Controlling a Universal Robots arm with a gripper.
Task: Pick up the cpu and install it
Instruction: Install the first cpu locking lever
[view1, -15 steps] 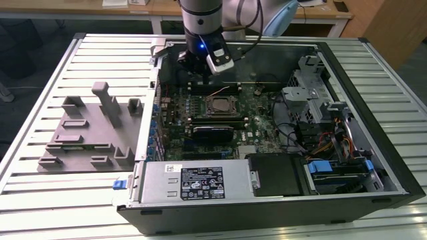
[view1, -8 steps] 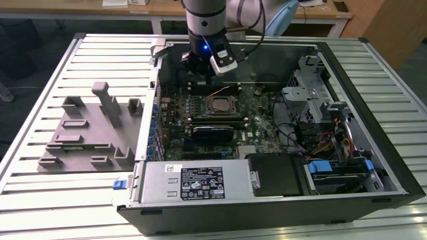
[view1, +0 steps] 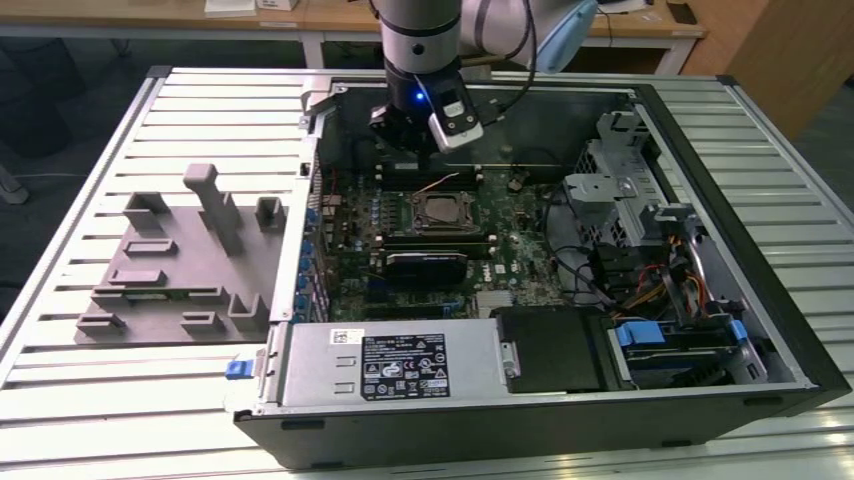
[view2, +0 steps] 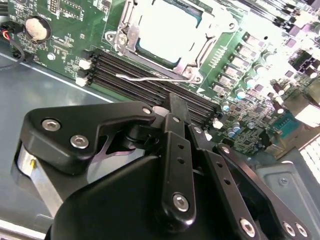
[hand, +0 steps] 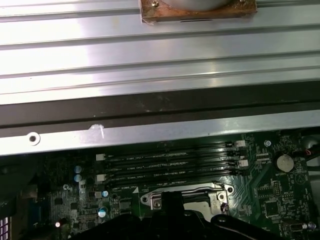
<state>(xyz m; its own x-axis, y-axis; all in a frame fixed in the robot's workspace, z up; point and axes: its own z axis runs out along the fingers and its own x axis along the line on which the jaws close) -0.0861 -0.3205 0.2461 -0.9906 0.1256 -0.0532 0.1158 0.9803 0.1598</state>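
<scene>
The cpu (view2: 167, 27) is a bright silvery square with a pale greenish rim. It lies flat inside the metal-framed socket (view2: 197, 47) on the green motherboard. In the exterior view the cpu (view1: 441, 210) sits mid-board inside the open computer case. A thin wire lever (view2: 145, 77) lies loose beside the socket. My black gripper (view1: 407, 148) hangs above the board just behind the socket, over the black memory slots (view2: 150, 82). It stands apart from the cpu. Nothing shows in the gripper (view2: 175, 100).
The case's back wall (hand: 150, 132) rises close behind the gripper. A drive cage and cables (view1: 641, 240) fill the exterior view's right and a power supply (view1: 394, 365) the front. A grey plastic fixture tray (view1: 174, 265) stands on the slatted table at the exterior view's left.
</scene>
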